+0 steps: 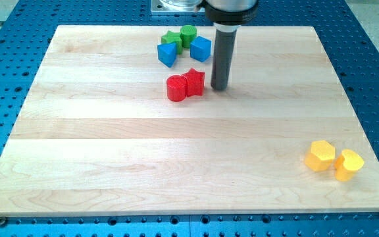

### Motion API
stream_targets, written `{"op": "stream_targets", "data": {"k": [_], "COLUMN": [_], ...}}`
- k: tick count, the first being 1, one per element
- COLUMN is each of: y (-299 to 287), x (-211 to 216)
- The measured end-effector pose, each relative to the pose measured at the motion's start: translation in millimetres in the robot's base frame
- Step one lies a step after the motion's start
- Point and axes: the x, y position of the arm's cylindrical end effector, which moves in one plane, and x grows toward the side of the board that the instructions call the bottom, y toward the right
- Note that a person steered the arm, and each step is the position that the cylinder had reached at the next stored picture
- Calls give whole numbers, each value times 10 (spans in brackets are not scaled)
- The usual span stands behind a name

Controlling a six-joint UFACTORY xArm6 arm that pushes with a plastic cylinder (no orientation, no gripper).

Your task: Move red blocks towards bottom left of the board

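Note:
A red cylinder (176, 88) and a red star-shaped block (194, 81) stand touching each other, a little above the middle of the wooden board (110, 151). My tip (219, 88) rests on the board just to the right of the red star block, a small gap from it. The dark rod rises from the tip to the view's top.
A green star block (171, 38), a green cylinder (188, 33), a blue cube (201, 48) and a blue wedge-like block (167, 54) cluster near the board's top edge. Two yellow blocks (321, 156) (349, 164) sit at the bottom right. Blue perforated table surrounds the board.

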Motion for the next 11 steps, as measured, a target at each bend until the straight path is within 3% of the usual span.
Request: {"op": "stream_targets", "data": {"k": [1, 3, 4, 5, 6, 7, 9, 11], "y": [-362, -1803, -1756, -1547, -1963, -2371, -2330, -1777], "x": [-64, 548, 680, 125, -24, 296, 1181, 1221]}}
